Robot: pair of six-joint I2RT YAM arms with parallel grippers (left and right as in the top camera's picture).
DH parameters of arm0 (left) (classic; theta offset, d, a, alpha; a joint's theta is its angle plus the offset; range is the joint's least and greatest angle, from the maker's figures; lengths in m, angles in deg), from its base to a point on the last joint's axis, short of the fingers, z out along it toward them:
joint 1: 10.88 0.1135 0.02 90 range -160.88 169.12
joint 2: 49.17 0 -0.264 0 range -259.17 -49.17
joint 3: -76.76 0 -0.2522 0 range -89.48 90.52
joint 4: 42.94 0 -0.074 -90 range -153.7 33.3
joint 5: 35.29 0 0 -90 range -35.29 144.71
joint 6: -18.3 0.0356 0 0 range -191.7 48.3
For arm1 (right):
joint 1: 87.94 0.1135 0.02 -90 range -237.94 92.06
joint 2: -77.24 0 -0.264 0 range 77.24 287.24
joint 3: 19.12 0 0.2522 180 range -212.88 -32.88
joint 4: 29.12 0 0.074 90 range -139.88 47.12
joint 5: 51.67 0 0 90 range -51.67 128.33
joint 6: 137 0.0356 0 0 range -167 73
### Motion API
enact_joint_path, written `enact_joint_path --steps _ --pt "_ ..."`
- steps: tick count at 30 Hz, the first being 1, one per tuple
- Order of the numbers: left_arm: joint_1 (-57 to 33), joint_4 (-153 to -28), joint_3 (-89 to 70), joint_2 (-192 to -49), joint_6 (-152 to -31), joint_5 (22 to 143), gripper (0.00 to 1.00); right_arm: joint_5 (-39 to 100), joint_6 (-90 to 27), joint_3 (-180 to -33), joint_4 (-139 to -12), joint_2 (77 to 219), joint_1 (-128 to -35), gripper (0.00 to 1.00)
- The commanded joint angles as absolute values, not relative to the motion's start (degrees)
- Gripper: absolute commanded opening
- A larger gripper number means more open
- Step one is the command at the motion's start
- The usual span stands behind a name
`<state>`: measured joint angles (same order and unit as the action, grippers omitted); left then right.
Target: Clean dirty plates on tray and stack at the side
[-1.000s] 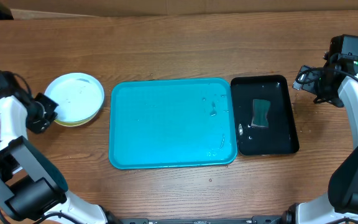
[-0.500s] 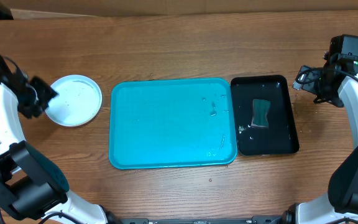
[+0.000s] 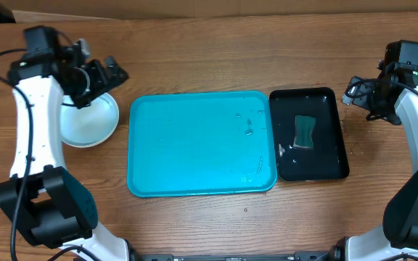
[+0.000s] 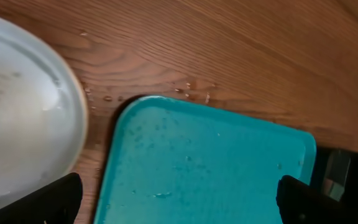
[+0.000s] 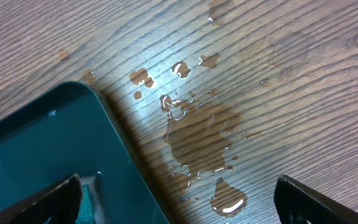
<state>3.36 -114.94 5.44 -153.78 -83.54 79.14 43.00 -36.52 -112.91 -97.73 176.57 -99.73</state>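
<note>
Large turquoise plastic tray carries only droplets. The round white plastic plate sits on the table just left of it. Left gripper hangs spread above it, and right gripper is spread too. Looks practically finished!

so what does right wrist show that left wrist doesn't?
Right wrist only: a puddle of water with scattered drops on the wood, beside the corner of the black tray. Left wrist only: the white plate and the wet turquoise tray, side by side. Both: part of the black tray, and the wooden table with water drops on it.
</note>
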Motion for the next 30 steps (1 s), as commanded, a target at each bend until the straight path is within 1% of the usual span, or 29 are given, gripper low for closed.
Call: enact_joint_path --steps 1,7,18,23,27,30 --pt "1.28 -114.79 6.24 -153.09 -83.27 78.48 1.0 42.71 -36.34 -113.61 -97.43 176.38 -99.69 1.0" --pt "-0.8 -114.79 6.24 -153.09 -83.27 78.48 1.0 42.71 -36.34 -113.61 -97.4 176.38 -99.69 1.0" --pt "-0.75 -114.79 6.24 -153.09 -83.27 78.48 1.0 42.71 -36.34 -113.52 -97.43 175.61 -98.38 1.0" --pt "-0.75 -114.79 6.24 -153.09 -83.27 78.48 1.0 42.82 -36.37 -113.52 -97.43 174.72 -92.41 1.0" --pt "-0.75 -114.79 6.24 -153.09 -83.27 78.48 1.0 59.54 -36.37 -113.52 -97.01 171.31 -85.48 1.0" --pt "-0.75 -114.79 6.24 -153.09 -83.27 78.48 1.0 61.69 -36.41 -113.52 -96.97 166.89 -80.69 1.0"
